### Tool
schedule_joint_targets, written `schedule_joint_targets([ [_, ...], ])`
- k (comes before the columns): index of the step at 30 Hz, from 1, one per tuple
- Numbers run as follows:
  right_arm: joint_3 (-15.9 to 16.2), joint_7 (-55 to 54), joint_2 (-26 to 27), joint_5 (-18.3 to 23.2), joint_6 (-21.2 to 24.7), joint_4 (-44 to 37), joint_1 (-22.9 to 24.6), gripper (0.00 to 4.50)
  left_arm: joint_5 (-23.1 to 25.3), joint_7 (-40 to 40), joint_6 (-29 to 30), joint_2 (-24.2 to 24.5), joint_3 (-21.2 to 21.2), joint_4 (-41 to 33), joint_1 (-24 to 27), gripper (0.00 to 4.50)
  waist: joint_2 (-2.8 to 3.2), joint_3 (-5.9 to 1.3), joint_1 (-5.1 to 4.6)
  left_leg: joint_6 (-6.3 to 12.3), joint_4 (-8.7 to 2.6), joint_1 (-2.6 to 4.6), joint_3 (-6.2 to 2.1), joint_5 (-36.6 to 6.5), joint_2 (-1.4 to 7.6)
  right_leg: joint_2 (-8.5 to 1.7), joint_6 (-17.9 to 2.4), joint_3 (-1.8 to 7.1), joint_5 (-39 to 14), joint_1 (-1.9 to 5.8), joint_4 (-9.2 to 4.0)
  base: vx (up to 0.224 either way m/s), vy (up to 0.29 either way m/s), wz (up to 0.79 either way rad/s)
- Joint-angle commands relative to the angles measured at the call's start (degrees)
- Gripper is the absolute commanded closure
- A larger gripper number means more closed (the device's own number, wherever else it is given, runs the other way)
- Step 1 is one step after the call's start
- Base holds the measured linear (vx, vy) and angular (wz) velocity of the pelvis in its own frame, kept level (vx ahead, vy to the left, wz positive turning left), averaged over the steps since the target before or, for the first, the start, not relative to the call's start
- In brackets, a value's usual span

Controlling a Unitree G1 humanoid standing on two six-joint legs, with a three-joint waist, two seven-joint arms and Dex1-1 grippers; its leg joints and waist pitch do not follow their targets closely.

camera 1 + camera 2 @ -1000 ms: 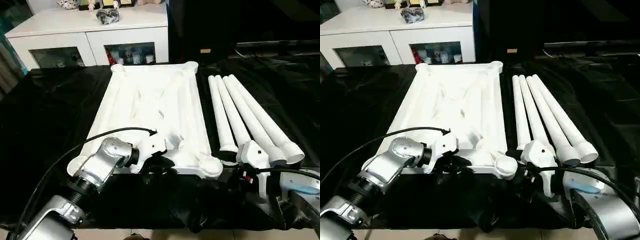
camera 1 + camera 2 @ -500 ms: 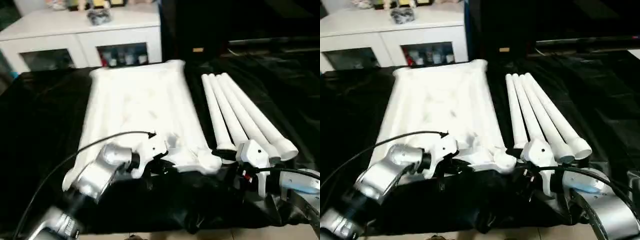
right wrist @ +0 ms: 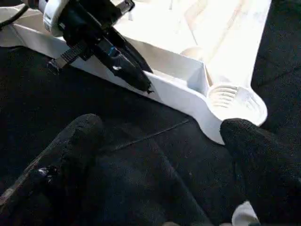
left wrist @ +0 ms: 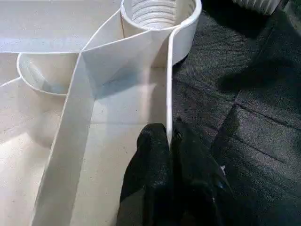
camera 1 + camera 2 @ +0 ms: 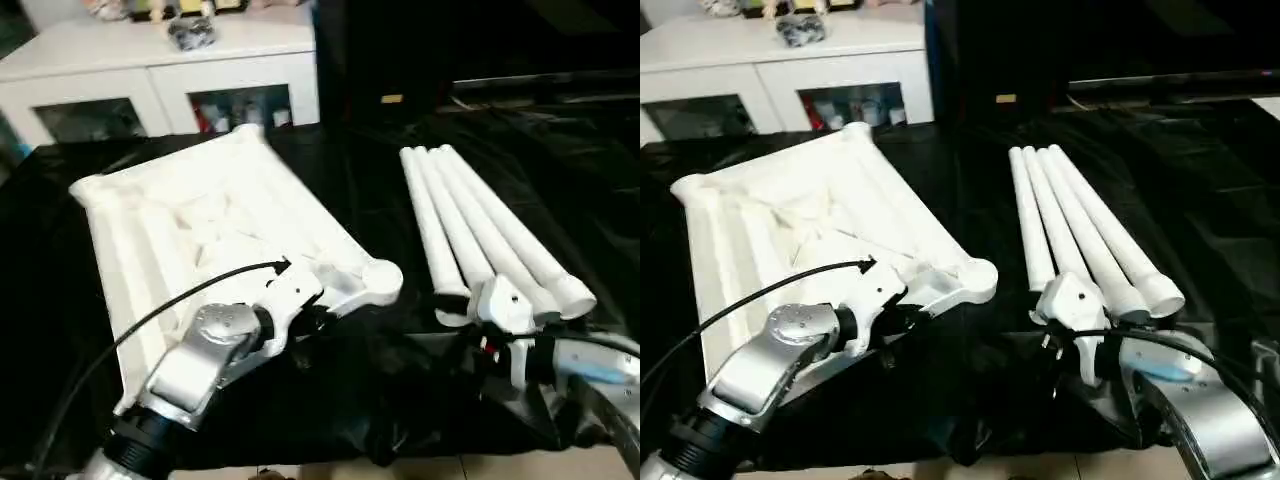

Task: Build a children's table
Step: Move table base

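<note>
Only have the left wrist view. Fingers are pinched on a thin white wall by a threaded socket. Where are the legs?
Observer: Four legs lie side by side on the black cloth, to the right of the tabletop and apart from it.
Operator: Other arm?
Observer: The right gripper is open and empty, over the cloth by the legs' wide ends.
Operator: Tabletop square to the legs?
Observer: No. It lies underside up, skewed to them.
</note>
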Motion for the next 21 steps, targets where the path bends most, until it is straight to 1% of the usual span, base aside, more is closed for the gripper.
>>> schedule_joint_targets([
  [1,0.42,-0.19,0.04,-0.80,-0.64,0.36,-0.36,0.00,0.91,0.02,-3.66,0.32,-0.98,0.34,0.30,4.46,-1.51,-2.73,0.41,5.63,-4.22,0.49,-2.86,-11.72,5.13,-5.59,-10.78,2.82,-14.29,1.68,-5.38,0.000,0.000,0.00],
  [3,0.47,-0.33,0.15,-0.88,-0.64,0.35,-0.38,0.00,2.23,-1.29,-11.50,1.53,-3.04,1.86,0.12,4.46,-1.56,-2.75,0.55,5.76,-4.18,0.48,-2.76,-12.15,5.08,-5.63,-10.30,2.88,-14.59,1.69,-5.45,0.000,0.000,0.00],
  [4,0.47,-0.33,0.15,-0.88,-0.64,0.35,-0.38,0.00,2.23,-1.29,-11.50,1.53,-3.04,1.86,0.12,4.46,-1.55,-2.73,0.65,5.72,-4.22,0.54,-2.80,-12.28,5.10,-5.67,-10.17,2.87,-14.87,1.66,-5.45,0.000,0.000,0.00],
  [5,0.59,-0.43,0.23,-0.90,-0.61,0.25,-0.37,0.00,2.89,-1.62,-13.49,2.08,-3.84,3.20,-0.19,4.46,-1.34,-2.77,0.83,5.44,-4.22,0.69,-2.78,-12.32,5.14,-5.68,-10.12,2.87,-15.18,1.59,-5.39,0.000,0.000,0.00],
  [7,0.76,-0.56,0.32,-0.88,-0.60,0.14,-0.31,0.00,3.95,-1.96,-15.52,2.79,-4.66,5.52,-0.87,4.46,-1.40,-2.70,1.08,5.17,-4.27,0.73,-2.73,-12.78,5.15,-5.66,-9.65,2.91,-16.50,1.49,-5.55,0.000,0.000,0.00],
  [8,0.86,-0.65,0.37,-0.85,-0.65,0.10,-0.25,0.00,4.58,-2.46,-17.05,3.35,-5.04,7.22,-1.42,4.46,-1.29,-2.61,1.25,4.92,-4.28,0.92,-2.65,-13.42,5.09,-5.57,-9.25,2.93,-17.72,1.24,-5.86,0.000,0.000,0.00],
  [9,0.93,-0.71,0.41,-0.85,-0.68,0.06,-0.22,0.00,4.71,-2.93,-18.10,3.67,-5.10,7.99,-1.69,4.46,-1.20,-2.73,1.35,4.64,-4.24,1.02,-2.62,-13.48,5.11,-5.62,-9.13,3.00,-17.92,1.25,-5.74,0.000,0.000,0.00],
  [10,0.97,-0.78,0.44,-0.83,-0.65,-0.05,-0.16,0.00,4.71,-3.40,-19.06,3.94,-5.08,8.68,-1.93,4.46,-1.19,-2.66,1.42,4.26,-4.29,1.05,-2.61,-14.08,5.06,-5.61,-8.88,3.02,-19.07,1.16,-5.79,0.000,0.000,0.00],
  [11,0.95,-0.80,0.50,-0.74,-0.57,-0.28,-0.02,0.00,4.62,-3.92,-19.72,4.23,-4.99,9.18,-2.14,4.46,-1.15,-2.64,1.39,3.88,-4.38,0.93,-2.71,-14.44,5.04,-5.73,-8.52,3.00,-20.38,1.25,-5.82,0.000,0.000,0.00],
  [12,0.92,-0.77,0.62,-0.73,-0.46,-0.51,0.14,0.00,4.83,-4.46,-20.50,4.81,-5.03,9.92,-2.50,4.46,-1.00,-2.64,1.30,3.48,-4.51,0.91,-2.77,-14.84,5.09,-5.64,-8.46,2.93,-20.58,1.21,-5.81,0.000,0.000,0.00],
  [13,0.89,-0.75,0.67,-0.77,-0.45,-0.56,0.21,0.00,5.02,-4.58,-20.82,5.07,-5.09,10.27,-2.65,4.46,-1.01,-2.63,1.29,3.40,-4.51,0.94,-2.80,-15.21,5.08,-5.63,-8.34,2.93,-20.85,1.17,-5.83,0.000,0.000,0.00],
  [14,0.88,-0.73,0.74,-0.78,-0.44,-0.60,0.29,0.00,5.28,-4.58,-21.27,5.38,-5.11,10.67,-2.80,4.46,-0.96,-2.64,1.23,3.08,-4.58,0.94,-2.87,-15.59,5.15,-5.73,-8.41,2.99,-20.94,1.20,-5.74,0.000,0.000,0.00],
  [17,0.85,-0.79,0.92,-0.57,-0.29,-0.88,0.49,0.00,6.30,-3.38,-23.08,6.15,-4.79,12.87,-3.37,4.46,-0.96,-2.72,1.12,2.92,-4.62,0.89,-2.90,-15.73,5.16,-5.73,-8.46,2.99,-20.11,1.26,-5.68,0.000,0.000,0.00],
  [19,0.86,-0.81,0.97,-0.47,-0.21,-0.96,0.48,0.00,6.07,-3.50,-23.17,6.16,-4.47,13.54,-3.52,3.91,-0.90,-2.72,1.09,2.80,-4.62,0.92,-2.89,-15.85,5.14,-5.82,-8.66,3.01,-20.06,1.25,-5.66,0.000,0.000,0.00],
  [21,0.73,-0.78,1.11,0.27,0.25,-1.21,0.29,0.00,3.35,-5.51,-22.29,6.61,-2.60,11.84,-2.73,3.87,-1.10,-2.78,1.08,2.96,-4.58,0.84,-2.86,-15.32,5.14,-5.84,-8.84,3.01,-19.55,1.27,-5.64,0.000,0.000,0.00],
])
